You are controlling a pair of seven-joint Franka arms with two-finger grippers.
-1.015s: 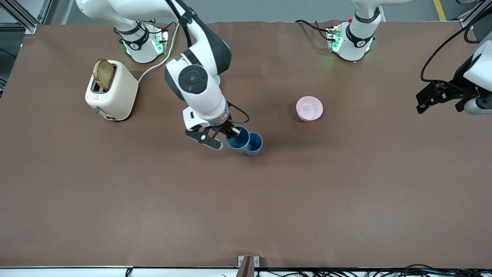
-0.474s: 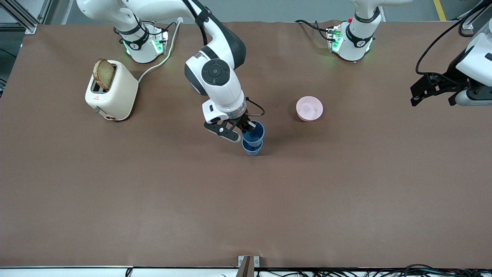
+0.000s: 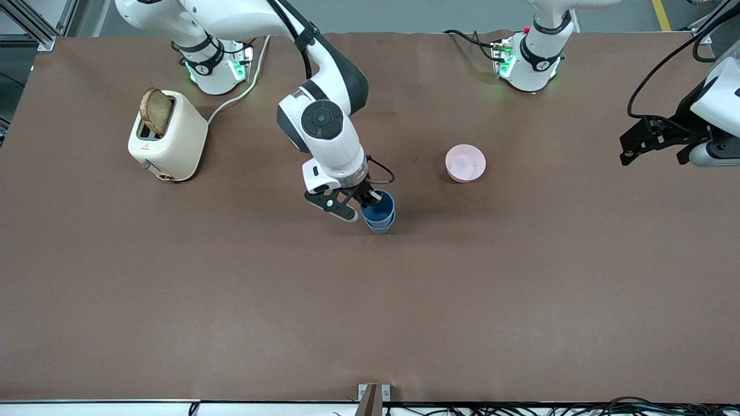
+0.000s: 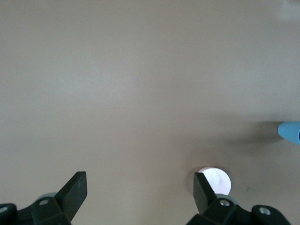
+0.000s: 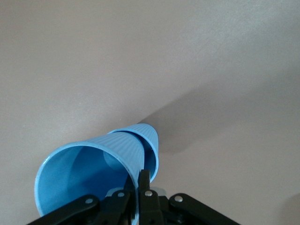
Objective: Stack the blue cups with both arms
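Note:
One blue cup [image 3: 380, 227] stands upright near the table's middle. My right gripper [image 3: 370, 199] is shut on the rim of the second blue cup [image 3: 378, 209] and holds it seated partway inside the standing cup. In the right wrist view the held cup [image 5: 89, 173] sits nested in the lower cup [image 5: 151, 140], with my right gripper [image 5: 140, 180] pinching its wall. My left gripper [image 3: 625, 151] is open and empty, up in the air over the left arm's end of the table. In the left wrist view, that gripper [image 4: 139, 180] has its jaws wide apart.
A pink bowl [image 3: 465, 163] sits beside the cups toward the left arm's end; it also shows in the left wrist view [image 4: 221, 180]. A cream toaster [image 3: 166, 136] with a bread slice [image 3: 156, 111] stands at the right arm's end. The table [image 3: 370, 312] is brown.
My right gripper carried its blue cup from beside the standing cup to over it, then lowered it into that cup. My left gripper shifted slightly.

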